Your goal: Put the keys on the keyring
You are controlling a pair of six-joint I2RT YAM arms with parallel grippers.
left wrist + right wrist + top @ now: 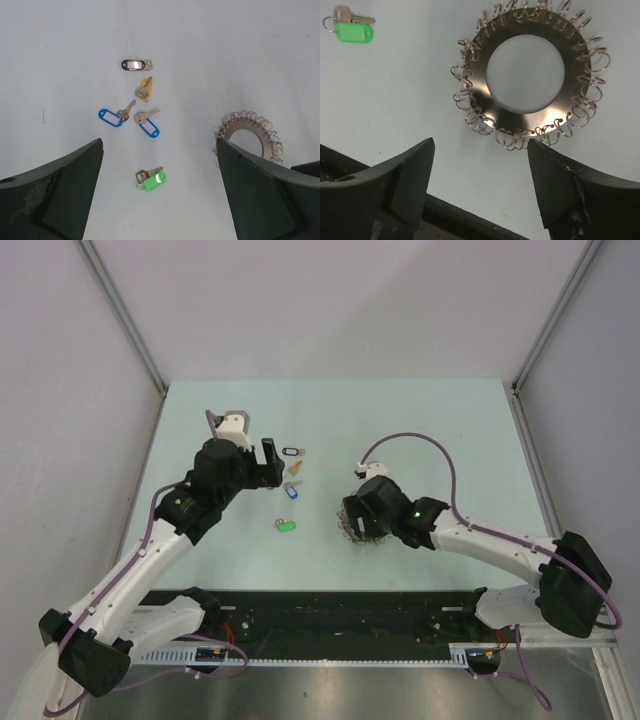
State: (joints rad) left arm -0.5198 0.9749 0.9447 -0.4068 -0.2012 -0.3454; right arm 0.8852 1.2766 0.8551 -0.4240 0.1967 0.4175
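Several small keys lie loose on the pale table. In the left wrist view they carry a black tag [133, 64], a yellow tag [145, 87], two blue tags [110, 118] [149, 128] and a green tag [152, 180]. My left gripper [160, 147] hovers open near the blue-tagged keys, touching nothing. The keyring [502, 119], a metal disc edged with small wire loops, lies flat just ahead of my open right gripper [481, 147], whose jaws hold nothing. From above, the right gripper [354, 516] covers most of the keyring [350, 533], and the left gripper [268, 468] sits left of the keys [291, 490].
The table's near edge, a dark rail [445, 215], runs just below the right gripper. The green-tagged key [354, 32] lies left of the keyring. Grey walls close in the table [420, 430] at the left, right and back.
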